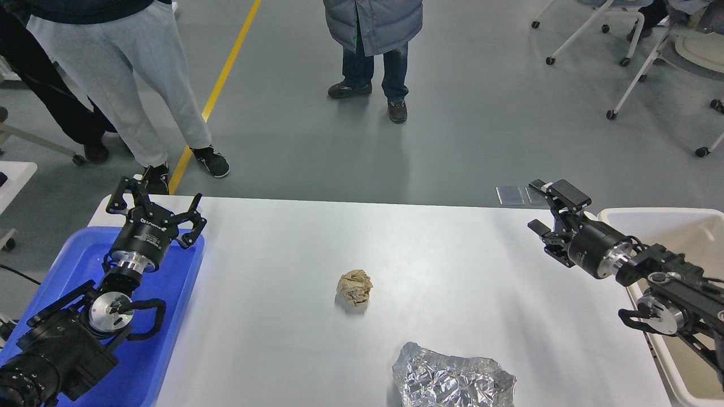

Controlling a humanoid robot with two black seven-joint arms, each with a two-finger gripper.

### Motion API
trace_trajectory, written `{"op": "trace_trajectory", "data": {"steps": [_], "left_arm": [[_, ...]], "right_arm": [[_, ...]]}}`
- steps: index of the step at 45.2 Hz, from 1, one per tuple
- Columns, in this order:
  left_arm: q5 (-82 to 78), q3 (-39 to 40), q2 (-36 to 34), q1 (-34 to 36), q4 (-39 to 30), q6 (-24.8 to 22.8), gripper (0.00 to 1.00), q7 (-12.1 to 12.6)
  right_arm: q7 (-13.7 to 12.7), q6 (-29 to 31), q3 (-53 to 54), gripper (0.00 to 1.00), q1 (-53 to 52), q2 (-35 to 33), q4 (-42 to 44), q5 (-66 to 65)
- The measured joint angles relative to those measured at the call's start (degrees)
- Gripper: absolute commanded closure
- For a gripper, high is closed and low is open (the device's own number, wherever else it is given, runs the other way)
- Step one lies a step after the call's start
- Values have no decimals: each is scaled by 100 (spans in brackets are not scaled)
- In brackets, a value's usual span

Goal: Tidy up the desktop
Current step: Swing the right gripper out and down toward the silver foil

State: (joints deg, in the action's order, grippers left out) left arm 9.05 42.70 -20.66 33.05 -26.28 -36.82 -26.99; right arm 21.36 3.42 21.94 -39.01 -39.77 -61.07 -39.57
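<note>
crumpled foil (452, 377) cut by bottom edge, blue tray (169, 316) partly behind left arm, beige bin (679, 217) cropped right

Left arm enters from the lower left, forearm angled up toward the far left corner of the counter (396, 254). Left claw (155, 206) at its far end — both fingers spread wide apart, nothing between them. Right arm enters from the right edge, wrist roughly level, pointing inward and slightly toward the far edge. Right claw (551, 212) — fingers parted, upper one raised, lower one below it, nothing held.
</note>
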Motion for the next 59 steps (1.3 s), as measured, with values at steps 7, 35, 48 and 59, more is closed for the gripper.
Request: {"op": "trace_trajectory", "data": {"steps": [7,35,48,59], "left_arm": [[0,0,0,0,0,-1,0,-3],[-1,0,1,0,0,-1,0,-7],[0,1,1,0,0,-1,0,-6],[-1,1,0,0,0,-1,0,-7]], "right_arm": [[-52,-38,-951,0,-638,-564,-569,-873],[-1014,815,-4560,2,-4280,-757,-1986,-3150],[-1020,1206,-5369,2,-4844,297,-2073,-3210],[-935,761,-6006,2,-4696,1225,-1815,-3985]]}}
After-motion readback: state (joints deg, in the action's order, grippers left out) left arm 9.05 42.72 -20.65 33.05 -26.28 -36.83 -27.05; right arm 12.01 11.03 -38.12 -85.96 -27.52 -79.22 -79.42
